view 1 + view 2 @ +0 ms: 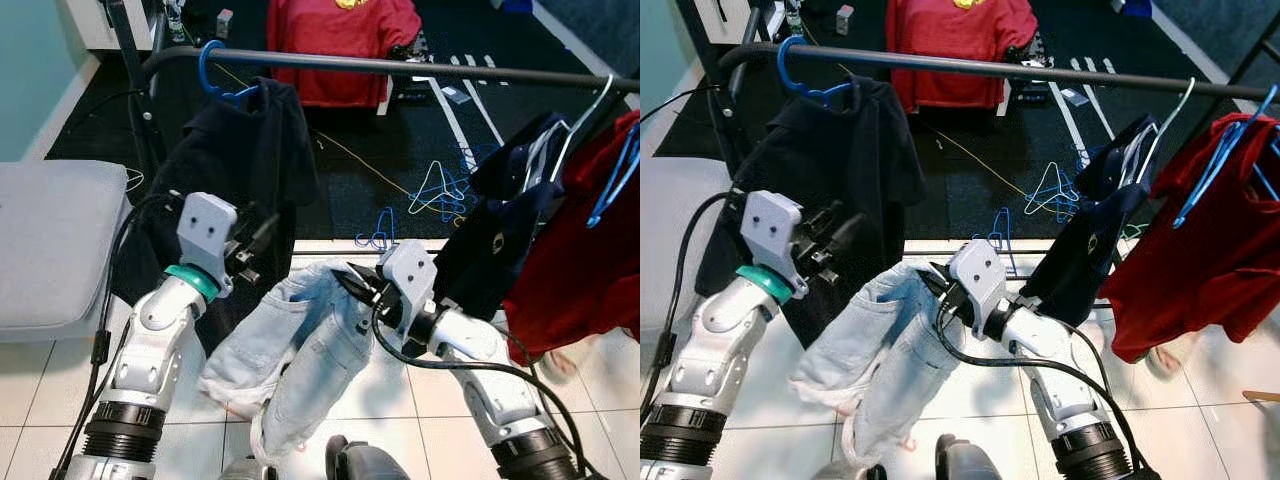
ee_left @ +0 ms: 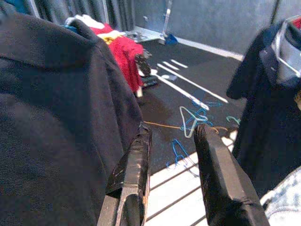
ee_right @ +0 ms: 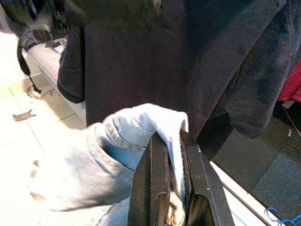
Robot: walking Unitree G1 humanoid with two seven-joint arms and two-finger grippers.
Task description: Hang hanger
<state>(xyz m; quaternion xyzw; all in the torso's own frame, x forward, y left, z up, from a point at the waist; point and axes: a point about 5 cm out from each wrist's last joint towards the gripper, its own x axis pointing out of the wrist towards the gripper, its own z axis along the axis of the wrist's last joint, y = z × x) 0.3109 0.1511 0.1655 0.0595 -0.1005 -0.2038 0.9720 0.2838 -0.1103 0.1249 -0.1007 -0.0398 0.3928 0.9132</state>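
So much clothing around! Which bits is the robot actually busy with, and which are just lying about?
In the job:
- light jeans, pinched in the right pincer
- clothes rail
- left pincer, open beside the black shirt

Lying about:
- loose hangers on the dark floor
- red garment beyond the rail

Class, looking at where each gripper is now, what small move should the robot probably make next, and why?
Probably lift the right gripper toward the rail: it is shut on the pale jeans, which hang well below the rail, while the left gripper is open beside the black shirt.

No readable text, label, brand or number is showing anywhere; the navy shirt's small yellow emblem is staying illegible.
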